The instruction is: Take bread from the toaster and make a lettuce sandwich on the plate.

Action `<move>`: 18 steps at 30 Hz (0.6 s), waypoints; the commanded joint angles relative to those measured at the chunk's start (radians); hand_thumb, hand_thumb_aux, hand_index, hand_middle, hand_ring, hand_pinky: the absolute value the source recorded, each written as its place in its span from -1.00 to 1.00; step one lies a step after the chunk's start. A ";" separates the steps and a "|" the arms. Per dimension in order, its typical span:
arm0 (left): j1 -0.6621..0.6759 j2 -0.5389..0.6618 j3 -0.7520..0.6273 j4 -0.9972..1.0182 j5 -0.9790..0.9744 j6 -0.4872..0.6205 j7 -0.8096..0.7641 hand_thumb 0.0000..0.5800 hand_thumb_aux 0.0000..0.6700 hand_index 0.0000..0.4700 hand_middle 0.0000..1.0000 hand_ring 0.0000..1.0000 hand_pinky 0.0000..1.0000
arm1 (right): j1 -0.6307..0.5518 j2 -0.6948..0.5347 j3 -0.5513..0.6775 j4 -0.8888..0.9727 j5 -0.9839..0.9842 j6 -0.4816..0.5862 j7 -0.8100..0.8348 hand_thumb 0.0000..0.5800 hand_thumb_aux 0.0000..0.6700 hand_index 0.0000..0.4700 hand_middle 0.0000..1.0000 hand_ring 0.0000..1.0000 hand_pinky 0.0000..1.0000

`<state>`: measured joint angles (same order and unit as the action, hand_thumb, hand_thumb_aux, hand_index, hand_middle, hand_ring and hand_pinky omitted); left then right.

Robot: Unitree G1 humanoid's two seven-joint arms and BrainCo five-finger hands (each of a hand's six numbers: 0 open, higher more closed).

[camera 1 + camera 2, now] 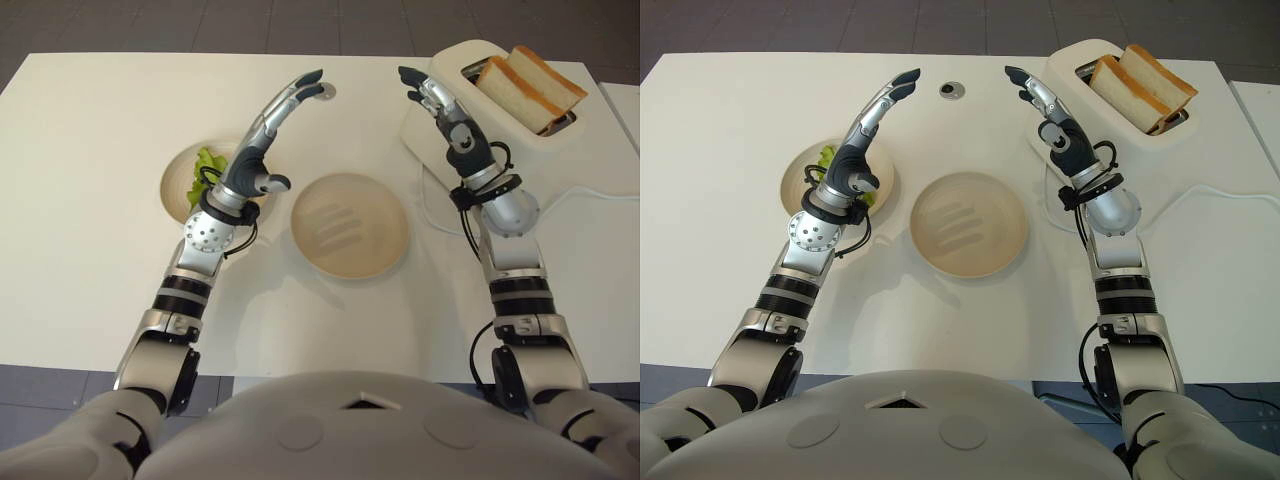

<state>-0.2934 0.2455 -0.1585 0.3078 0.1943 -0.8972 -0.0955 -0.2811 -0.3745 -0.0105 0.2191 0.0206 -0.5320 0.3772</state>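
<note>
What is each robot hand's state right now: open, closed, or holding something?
Left robot hand: open, holding nothing.
Right robot hand: open, holding nothing.

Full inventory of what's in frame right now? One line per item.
table: one, white, under everything
toaster: one, cream, far right of the table
bread: two slices, golden crust, standing in the toaster slots
plate: one, beige, centre of the table, nothing on it
dish: one, beige, left of the plate
lettuce: one bunch, green, in the dish
cable: one, white, running right from the toaster
grommet: one, grey, far middle of the table
left hand: one, grey and black, above the dish, fingers extended, holding nothing
right hand: one, grey and black, beside the toaster's left side, fingers extended, holding nothing
</note>
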 commanded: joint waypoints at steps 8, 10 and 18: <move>0.007 -0.003 0.005 -0.002 0.010 0.013 -0.009 -1.00 -1.00 -1.00 -1.00 -1.00 -1.00 | -0.019 -0.017 -0.028 -0.010 -0.021 -0.017 -0.026 -1.00 -1.00 -1.00 -1.00 -1.00 -1.00; 0.005 -0.005 0.004 0.004 0.013 0.010 -0.008 -1.00 -1.00 -1.00 -1.00 -1.00 -1.00 | -0.027 -0.056 -0.070 -0.029 -0.062 -0.023 -0.066 -1.00 -1.00 -1.00 -1.00 -1.00 -1.00; -0.002 -0.010 0.007 0.020 0.026 0.007 -0.004 -1.00 -1.00 -1.00 -1.00 -1.00 -1.00 | -0.049 -0.269 -0.275 0.001 -0.231 0.009 -0.252 -1.00 -1.00 -1.00 -1.00 -1.00 -1.00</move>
<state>-0.2943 0.2327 -0.1548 0.3177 0.2136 -0.8974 -0.0967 -0.3133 -0.5935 -0.2550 0.1768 -0.1516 -0.5373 0.1707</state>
